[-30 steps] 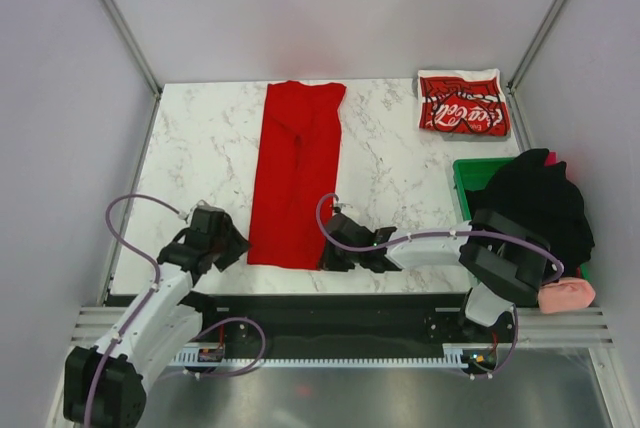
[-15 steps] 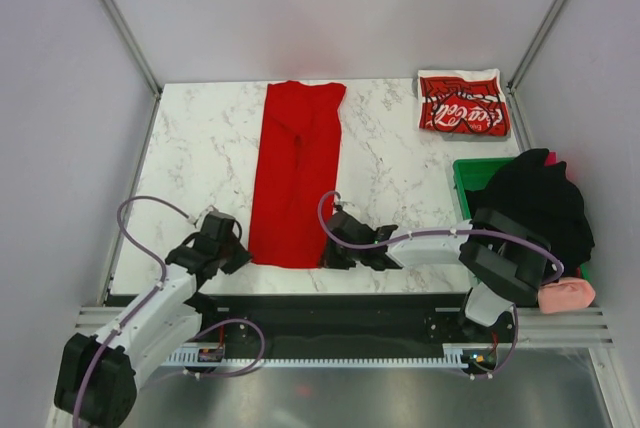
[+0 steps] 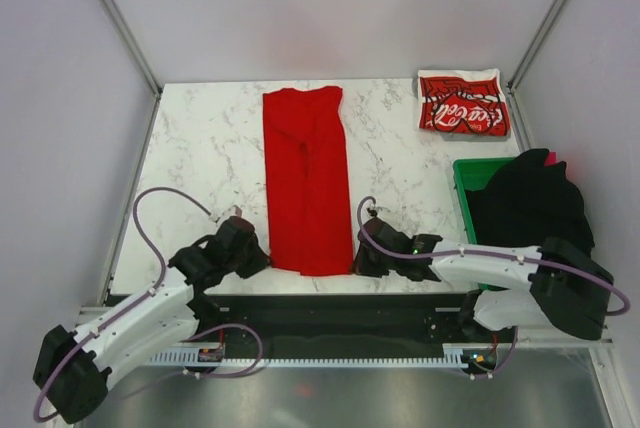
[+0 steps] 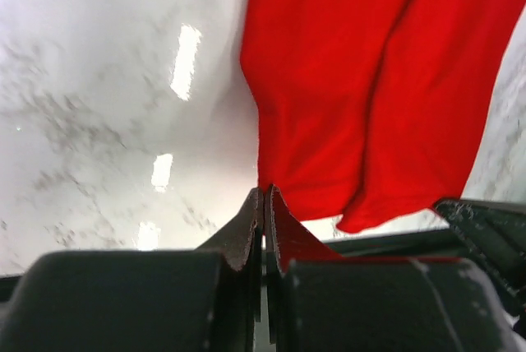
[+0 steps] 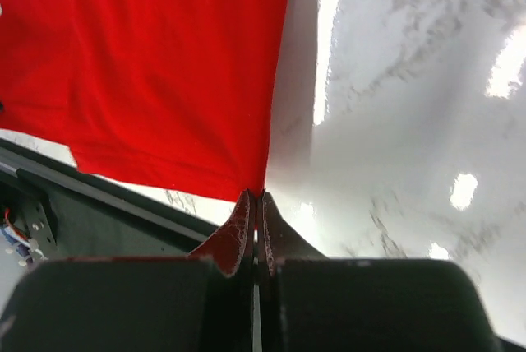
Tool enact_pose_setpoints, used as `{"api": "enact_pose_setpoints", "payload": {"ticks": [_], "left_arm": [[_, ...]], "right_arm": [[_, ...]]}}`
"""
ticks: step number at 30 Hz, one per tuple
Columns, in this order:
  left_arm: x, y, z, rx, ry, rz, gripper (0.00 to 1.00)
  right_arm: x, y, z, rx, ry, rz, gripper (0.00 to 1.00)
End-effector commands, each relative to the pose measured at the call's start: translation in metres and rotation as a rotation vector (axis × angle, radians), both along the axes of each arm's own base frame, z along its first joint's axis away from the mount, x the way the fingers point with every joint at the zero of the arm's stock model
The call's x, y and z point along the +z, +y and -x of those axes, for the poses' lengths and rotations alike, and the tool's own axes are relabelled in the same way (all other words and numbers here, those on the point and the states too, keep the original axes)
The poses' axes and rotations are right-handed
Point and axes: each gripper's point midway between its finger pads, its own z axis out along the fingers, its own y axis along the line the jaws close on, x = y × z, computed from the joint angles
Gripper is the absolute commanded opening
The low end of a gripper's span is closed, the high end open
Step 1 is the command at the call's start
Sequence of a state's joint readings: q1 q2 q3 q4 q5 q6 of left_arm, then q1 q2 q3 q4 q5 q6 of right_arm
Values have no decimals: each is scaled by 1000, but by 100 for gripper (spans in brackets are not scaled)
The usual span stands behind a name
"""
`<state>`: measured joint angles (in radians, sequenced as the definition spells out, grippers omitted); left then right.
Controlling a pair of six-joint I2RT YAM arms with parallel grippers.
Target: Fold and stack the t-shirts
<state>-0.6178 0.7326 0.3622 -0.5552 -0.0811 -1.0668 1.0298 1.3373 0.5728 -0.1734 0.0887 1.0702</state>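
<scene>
The plain red t-shirt [image 3: 306, 180] lies on the marble table as a long strip folded lengthwise, running from the far edge to the near edge. My left gripper [image 3: 256, 253] is shut on its near left corner; in the left wrist view the closed tips [image 4: 265, 192] pinch the edge of the red cloth [image 4: 370, 81]. At the near right corner my right gripper [image 3: 362, 259] is likewise shut, its tips [image 5: 256, 196] meeting on the red hem [image 5: 148, 64]. The Coca-Cola t-shirt [image 3: 462, 104] sits folded at the far right corner.
A green bin [image 3: 467, 174] at the right edge holds a heap of black cloth [image 3: 530, 203]. The table's near edge and the black rail [image 3: 330, 308] run just below both grippers. Grey walls enclose the table on three sides.
My left gripper has closed on the shirt's near left corner. Both grippers and the near end of the red shirt have shifted to the right.
</scene>
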Motion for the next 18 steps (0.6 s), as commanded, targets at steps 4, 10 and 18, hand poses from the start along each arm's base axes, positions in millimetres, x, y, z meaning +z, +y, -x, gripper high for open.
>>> {"api": "enact_pose_setpoints", "payload": {"ticks": [4,10,18], "left_arm": [[43,-23,9,1,-13,32,2],[106,-33,-18,-48,-117,-61,2],[156,-33,-78,-29,-225,-142,2]], "right_arm": [[25,-22,14,-43,-7,10,0],[87,-22,-29,-80,-183,101,0],[143,-37,-127,-138,-301,228,0]]}}
